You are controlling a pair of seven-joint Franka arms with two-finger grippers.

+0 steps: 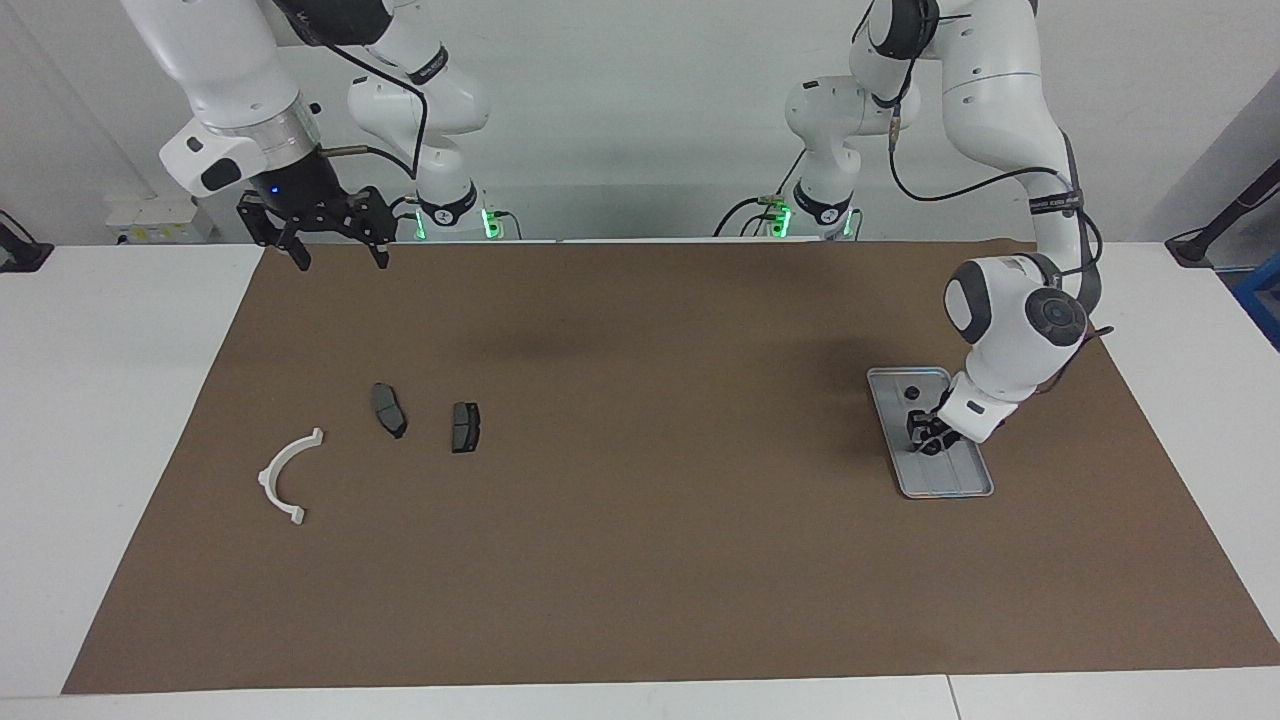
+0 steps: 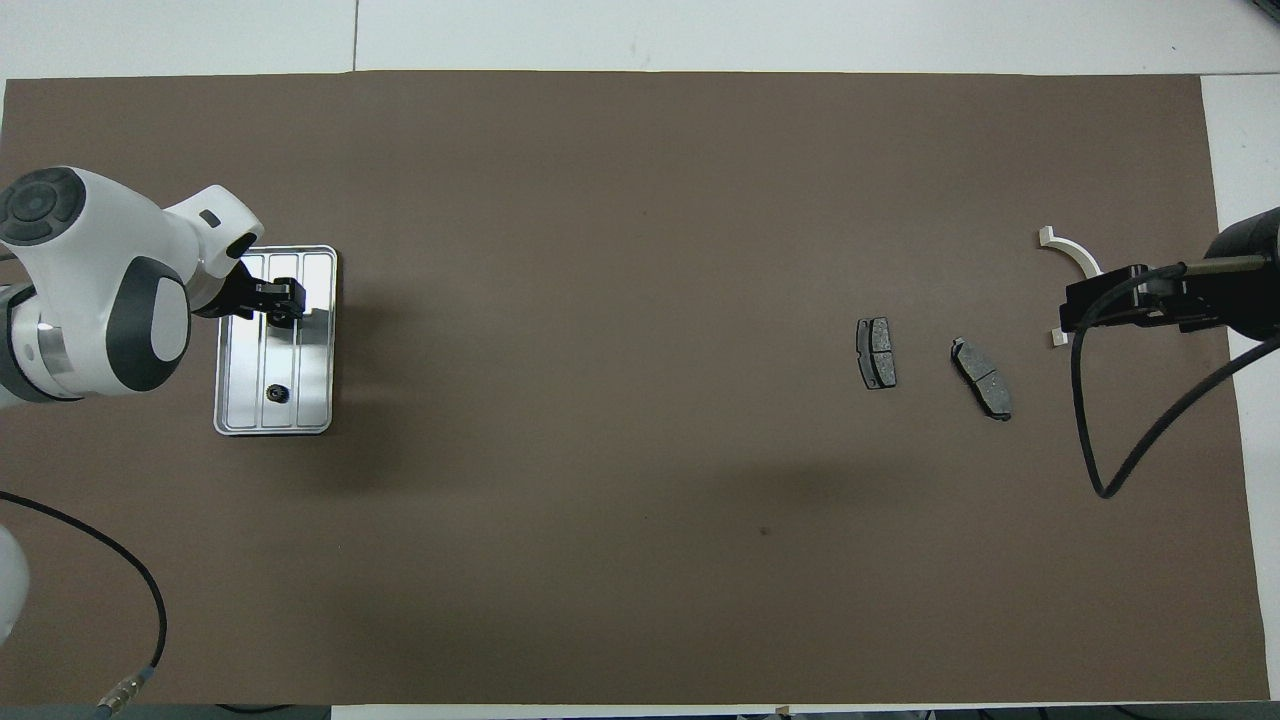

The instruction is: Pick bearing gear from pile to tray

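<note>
Read in the overhead view, the brown paper mat (image 2: 640, 560) carries the flat ridged silver-grey metal tray (image 2: 322, 345) at nine o'clock, its long axis running twelve to six. The left gripper (image 2: 283, 300) hangs low over the tray's twelve o'clock half; I cannot tell its state. The right gripper (image 1: 335, 250), jaws apart, waits above the pile at three o'clock: a white semicircular plastic bracket (image 1: 280, 470) and two dark grey brake pads (image 1: 389, 409). The tiny black round bearing gear (image 2: 277, 394) lies in the tray, toward six o'clock from the left gripper.

Bright, even light from above; soft shadows, tray (image 2: 318, 330) glare, seemingly sharp throughout.
</note>
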